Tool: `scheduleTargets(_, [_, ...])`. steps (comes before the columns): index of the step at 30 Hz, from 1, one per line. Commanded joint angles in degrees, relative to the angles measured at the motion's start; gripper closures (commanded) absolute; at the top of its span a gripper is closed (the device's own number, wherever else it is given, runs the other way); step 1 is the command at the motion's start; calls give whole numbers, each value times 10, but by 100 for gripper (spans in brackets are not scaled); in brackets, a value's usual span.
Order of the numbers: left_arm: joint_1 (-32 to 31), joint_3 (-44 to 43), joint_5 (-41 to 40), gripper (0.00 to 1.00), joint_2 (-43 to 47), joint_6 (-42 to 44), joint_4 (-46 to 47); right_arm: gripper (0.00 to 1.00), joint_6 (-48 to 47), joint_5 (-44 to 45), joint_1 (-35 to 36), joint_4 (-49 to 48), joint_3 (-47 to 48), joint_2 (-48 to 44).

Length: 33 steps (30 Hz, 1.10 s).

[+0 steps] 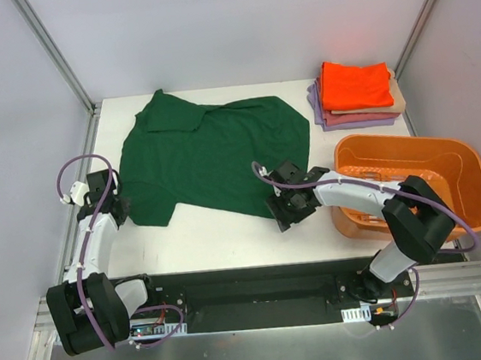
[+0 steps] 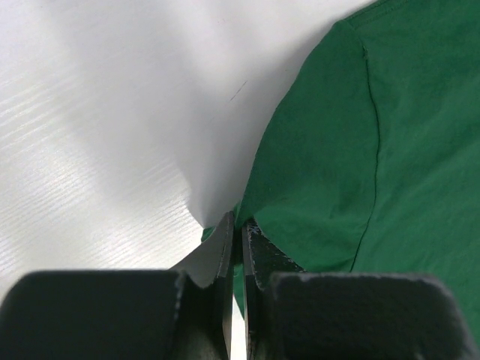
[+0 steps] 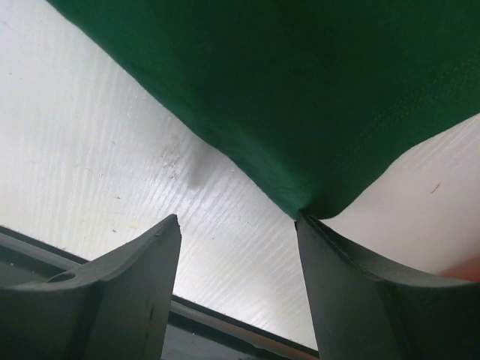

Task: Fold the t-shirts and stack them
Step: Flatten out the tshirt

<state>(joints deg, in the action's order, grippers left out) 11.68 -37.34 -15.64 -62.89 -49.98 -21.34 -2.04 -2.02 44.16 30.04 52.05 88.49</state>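
1. The green shirt (image 1: 217,157) lies spread on the table (image 1: 221,238), left of the basket (image 1: 472,174). It is dark, short-sleeved and mostly flat, with soft creases and a rumpled far-left corner.
2. Just beyond the basket's far-left corner, four folded shirts sit in one stack. The orange shirt (image 1: 353,85) is on top, the tan shirt (image 1: 399,100) under it, then the dusty-red shirt, and the lavender shirt (image 1: 348,122) at the bottom.
3. The basket is orange plastic and open-topped. It stands at the table's right side, and the right arm's elbow hangs over its near rim.
4. The right claw (image 3: 238,219) is just left of the basket, at the green shirt's near hem. Its jaws are spread wide, and a corner of the hem touches the tip of one finger (image 3: 352,285).
5. The left claw (image 2: 238,229) is well left of the basket, at the green shirt's left sleeve. Its fingers are pressed together on the sleeve's edge, with green cloth showing between them in the left wrist view.
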Motion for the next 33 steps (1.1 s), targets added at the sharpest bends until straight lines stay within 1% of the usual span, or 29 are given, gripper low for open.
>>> scheduleTargets(1, [1,0,7,100,-1,1,8,35,-4,17,3,-12,9,15])
scheduleTargets(3, [2,0,7,100,-1,2,9,35,-6,46,3,-10,13,22])
scheduleTargets(7, [2,0,7,100,-5,5,9,35,-12,71,3,-2,16,27])
scheduleTargets(15, [2,-2,12,100,-9,7,10,36,-11,73,3,-9,17,22])
scheduleTargets(18, [2,-2,12,100,-8,8,10,39,-9,67,3,-12,19,33])
scheduleTargets(23, [2,3,6,100,1,6,10,40,-2,67,0,-28,9,49])
scheduleTargets(24, [2,3,5,100,1,6,10,41,0,68,-1,-32,6,51])
scheduleTargets(29, [2,3,5,100,1,5,10,53,19,93,-5,-41,2,68])
scheduleTargets(33, [2,4,5,100,5,6,10,54,36,107,-9,-44,0,78])
